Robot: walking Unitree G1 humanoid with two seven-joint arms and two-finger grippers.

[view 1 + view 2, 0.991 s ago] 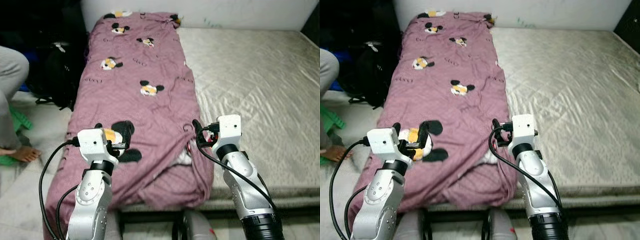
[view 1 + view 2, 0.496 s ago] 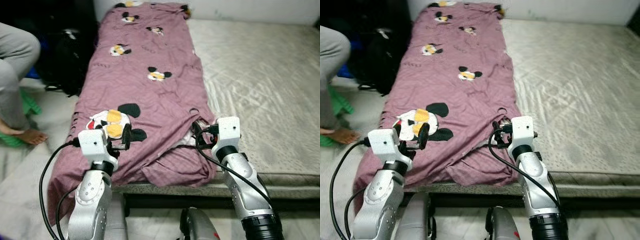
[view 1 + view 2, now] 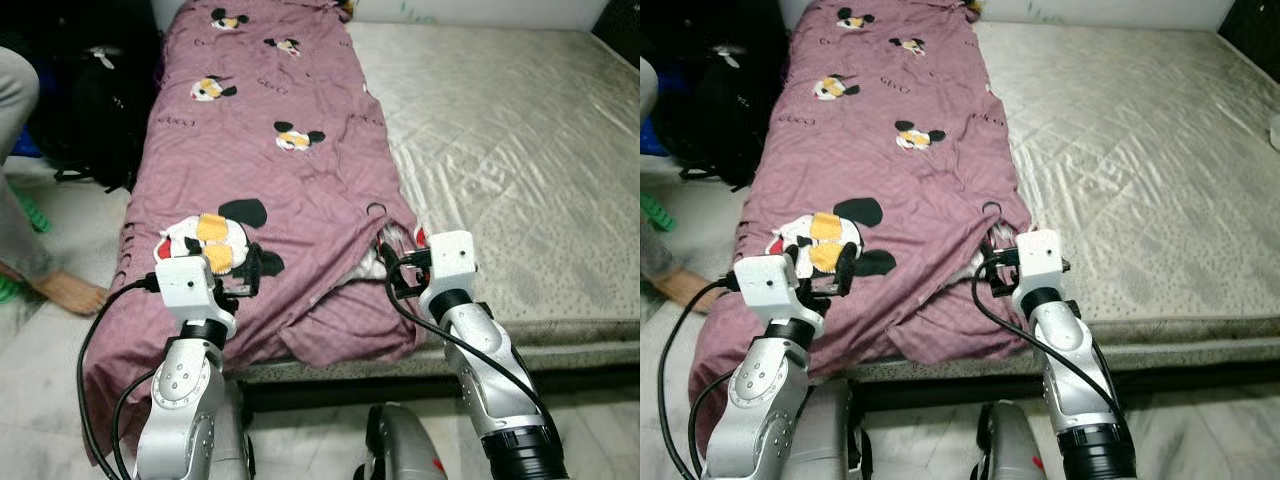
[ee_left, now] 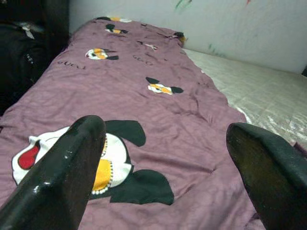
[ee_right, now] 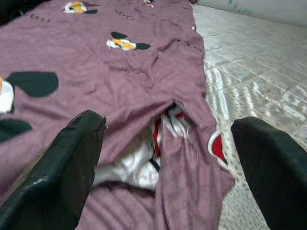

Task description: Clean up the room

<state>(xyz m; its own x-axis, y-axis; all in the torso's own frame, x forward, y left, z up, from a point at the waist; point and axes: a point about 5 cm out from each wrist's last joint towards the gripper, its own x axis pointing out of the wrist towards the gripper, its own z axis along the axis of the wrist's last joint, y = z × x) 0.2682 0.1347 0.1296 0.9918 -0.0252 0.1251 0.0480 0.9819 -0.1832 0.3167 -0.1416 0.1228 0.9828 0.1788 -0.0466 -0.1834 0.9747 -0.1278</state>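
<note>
A blanket (image 3: pixel 270 180) lies along the left half of the mattress (image 3: pixel 520 170), running from the frame's top to lower centre. A backpack (image 3: pixel 90 110) sits on the floor at upper left, beside the blanket. A person's foot (image 3: pixel 70 292) rests at the left edge.

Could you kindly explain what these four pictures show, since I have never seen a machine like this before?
It is a walking humanoid robot with two silver arms. Two pictures come from cameras in its head, looking down; the other two look out from each wrist between that arm's black fingers. Before it lies a mattress with a purple cartoon-print blanket along its left side. The left pincer and right pincer are both open over the blanket's near end, holding nothing. A person's leg and a black bag are on the left.
</note>
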